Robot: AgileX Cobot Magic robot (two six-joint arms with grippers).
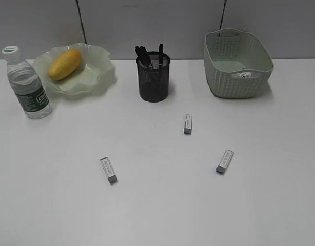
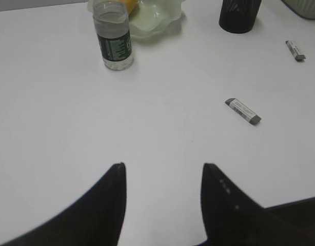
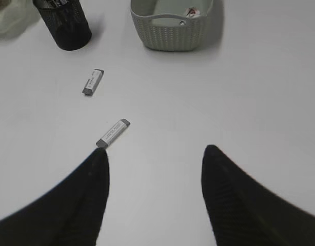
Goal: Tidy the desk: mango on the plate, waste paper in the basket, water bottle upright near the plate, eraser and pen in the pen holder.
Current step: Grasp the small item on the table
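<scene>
Both grippers, left and right, hang released over the bench's near edge, grasping nothing. Three erasers remain mid-bench; nearest right: eraser. Judged light, stiff, sleeve slick; pinch across its narrow sides, mid-length. Pen holder stands toward the far edge.

Open desk front and centre, only three scattered erasers in the way.

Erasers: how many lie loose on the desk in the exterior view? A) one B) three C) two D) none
B: three erasers lie apart on the desk, the left eraser, the middle eraser and the right eraser, all outside the pen holder.
</scene>
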